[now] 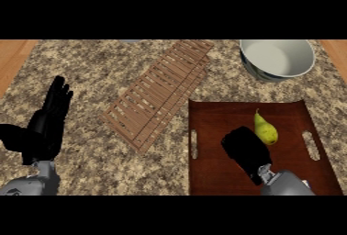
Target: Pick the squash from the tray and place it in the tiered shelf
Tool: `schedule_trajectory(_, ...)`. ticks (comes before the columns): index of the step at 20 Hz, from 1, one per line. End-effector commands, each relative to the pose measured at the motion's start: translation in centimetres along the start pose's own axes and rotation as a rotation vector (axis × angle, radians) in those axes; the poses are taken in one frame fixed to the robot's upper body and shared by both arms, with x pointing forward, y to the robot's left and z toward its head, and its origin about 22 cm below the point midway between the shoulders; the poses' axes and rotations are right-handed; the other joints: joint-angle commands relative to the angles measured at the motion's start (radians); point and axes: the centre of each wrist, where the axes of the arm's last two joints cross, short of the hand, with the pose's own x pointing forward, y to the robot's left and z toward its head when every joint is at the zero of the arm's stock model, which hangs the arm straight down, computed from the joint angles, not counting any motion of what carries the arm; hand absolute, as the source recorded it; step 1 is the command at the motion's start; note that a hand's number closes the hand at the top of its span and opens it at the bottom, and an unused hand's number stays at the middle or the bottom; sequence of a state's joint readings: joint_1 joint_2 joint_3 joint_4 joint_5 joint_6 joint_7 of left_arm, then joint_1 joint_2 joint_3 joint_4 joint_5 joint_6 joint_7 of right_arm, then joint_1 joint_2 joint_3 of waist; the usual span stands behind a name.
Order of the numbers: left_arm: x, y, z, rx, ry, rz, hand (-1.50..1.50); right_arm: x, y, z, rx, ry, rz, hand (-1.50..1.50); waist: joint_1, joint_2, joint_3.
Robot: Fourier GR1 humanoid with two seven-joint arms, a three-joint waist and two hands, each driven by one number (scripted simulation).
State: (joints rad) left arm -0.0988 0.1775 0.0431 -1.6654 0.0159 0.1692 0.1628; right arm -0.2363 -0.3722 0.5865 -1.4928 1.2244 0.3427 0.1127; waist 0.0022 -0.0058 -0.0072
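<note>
squash (pixel 265 130): yellow-green, pear-shaped, thin stem pointing far. Lies on the tray's floor, in the far part of it, a bit toward the right side. Not lifted.
tray (pixel 210 179): dark red-brown wood, rectangular, near right part of the counter. Slot handles in its left and right rims. Its near edge runs out of view.
right hand (pixel 244 149): over the tray, coming in from the near edge on a grey forearm. Seen from the back. It sits just left of the squash, its far-right edge at the squash's lower body; contact can't be confirmed. Fingers are hidden under the back of the hand, so I can't tell whether they are apart, together or closed on anything.
left hand (pixel 46 124): near left of the counter, resting. Fingers straight, together, pointing far; thumb out to the left. Holds nothing, well apart from the tray.
tiered shelf (pixel 159 92): slatted light wood, lies diagonally mid-counter, running from the near left up to the far right. Its right edge is just beside the tray's far left corner. Nothing on it.
bowl (pixel 278 58): white inside, patterned outside, far right, beyond the tray's far rim. Apart from the tray.
counter (pixel 88 69): speckled tan-brown granite, with wood strips at the far left and far right edges.
</note>
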Motion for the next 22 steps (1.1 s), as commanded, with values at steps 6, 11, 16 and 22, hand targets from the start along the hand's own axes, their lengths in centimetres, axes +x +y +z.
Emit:
schedule_trajectory(6,0.0,1.1,-0.1,-0.006,0.001,0.0,0.0,4.9,1.0,1.0,-0.074,-0.375,-0.139,1.5,0.0,0.005,0.008)
schedule_trajectory(11,-0.1,0.6,0.5,0.004,0.008,0.008,0.0,4.7,-1.9,2.6,-0.067,-0.472,-0.274,1.5,-0.006,0.004,0.007)
schedule_trajectory(16,-0.1,0.0,-0.2,0.012,-0.001,-0.004,0.0,3.8,-6.4,7.1,-0.152,-0.524,-0.383,1.5,-0.019,0.003,0.006)
schedule_trajectory(22,-0.9,1.1,0.9,0.021,0.001,-0.008,0.0,2.6,-9.5,10.4,-0.331,-0.485,-0.724,1.5,-0.017,0.003,0.006)
